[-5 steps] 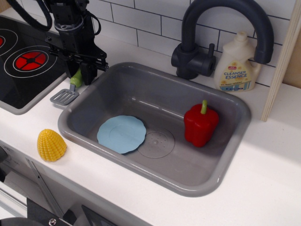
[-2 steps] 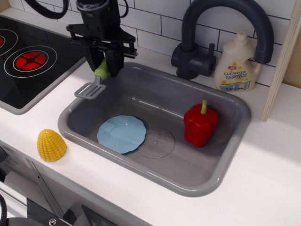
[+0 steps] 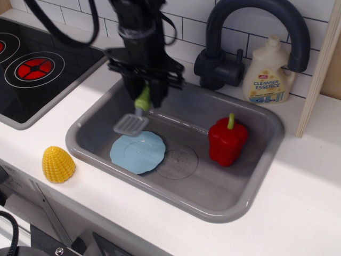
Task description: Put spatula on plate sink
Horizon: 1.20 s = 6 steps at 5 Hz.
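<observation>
My gripper is shut on the lime-green handle of the spatula and holds it over the left part of the grey sink. The spatula hangs tilted, its grey slotted blade low and to the left, just above the far edge of the light-blue scalloped plate. The plate lies on the sink floor, left of the round drain. I cannot tell whether the blade touches the plate.
A red toy pepper stands in the sink on the right. A yellow corn piece lies on the white counter at front left. The black stovetop is at left. A dark faucet and a cleanser bottle stand behind the sink.
My gripper has carried the spatula from the counter by the sink's left rim, up and rightward, over the sink, and now holds it above the plate.
</observation>
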Motion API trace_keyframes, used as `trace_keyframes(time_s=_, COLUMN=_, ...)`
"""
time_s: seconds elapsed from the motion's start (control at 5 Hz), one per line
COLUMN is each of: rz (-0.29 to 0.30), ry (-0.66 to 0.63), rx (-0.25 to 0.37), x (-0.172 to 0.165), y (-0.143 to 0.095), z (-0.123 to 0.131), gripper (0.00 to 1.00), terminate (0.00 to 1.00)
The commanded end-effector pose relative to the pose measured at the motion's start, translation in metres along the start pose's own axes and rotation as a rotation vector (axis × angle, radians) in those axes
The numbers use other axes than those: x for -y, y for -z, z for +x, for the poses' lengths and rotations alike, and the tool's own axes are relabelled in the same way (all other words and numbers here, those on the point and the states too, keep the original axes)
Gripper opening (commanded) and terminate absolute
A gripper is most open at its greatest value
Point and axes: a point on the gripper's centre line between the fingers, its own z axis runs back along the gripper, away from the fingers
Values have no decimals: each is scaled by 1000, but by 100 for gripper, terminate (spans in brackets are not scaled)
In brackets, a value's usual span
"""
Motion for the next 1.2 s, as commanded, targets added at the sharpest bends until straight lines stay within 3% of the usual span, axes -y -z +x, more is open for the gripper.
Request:
trace_keyframes(time_s=0.0, rz=30, ry=1, rx=44, x=10, y=19, z=1, gripper=0, terminate=0)
trace_keyframes(time_s=0.2, rz=35, ry=4, rx=16, x=14, y=21, z=-2, gripper=0, terminate=0)
trace_keyframes(time_s=0.8, rz=85, ry=10, rx=33, x=4, y=50, z=-6, gripper=0, terminate=0)
trace_keyframes(time_s=1.0, rz=74, ry=22, rx=37, x=7, y=53, z=-9, gripper=0, terminate=0)
